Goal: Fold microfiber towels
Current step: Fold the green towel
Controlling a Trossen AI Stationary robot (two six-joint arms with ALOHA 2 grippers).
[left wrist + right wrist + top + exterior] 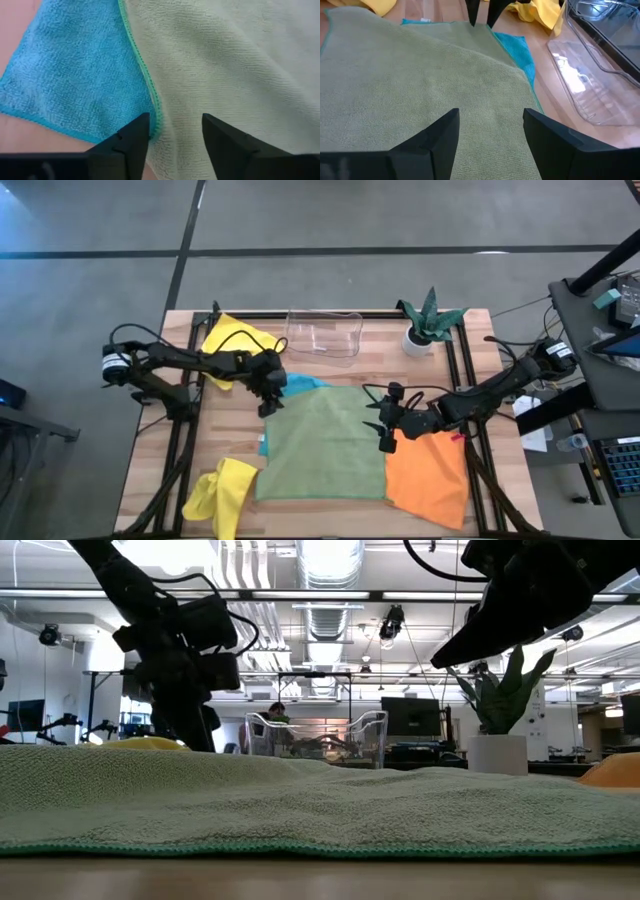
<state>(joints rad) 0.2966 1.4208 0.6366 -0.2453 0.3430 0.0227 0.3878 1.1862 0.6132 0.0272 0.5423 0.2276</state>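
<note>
I have the left arm reaching in from the left edge of the table, its wrist bent down so the left gripper points at the surface left of the table's middle, fingers parted with a clear gap between them. The right arm comes in from the right edge, stretched low toward the middle, and the right gripper sits right of the table's middle with its fingers partly open and nothing between them. From table height I see both wrists hanging in from above, the left one reaching down to the surface.
</note>
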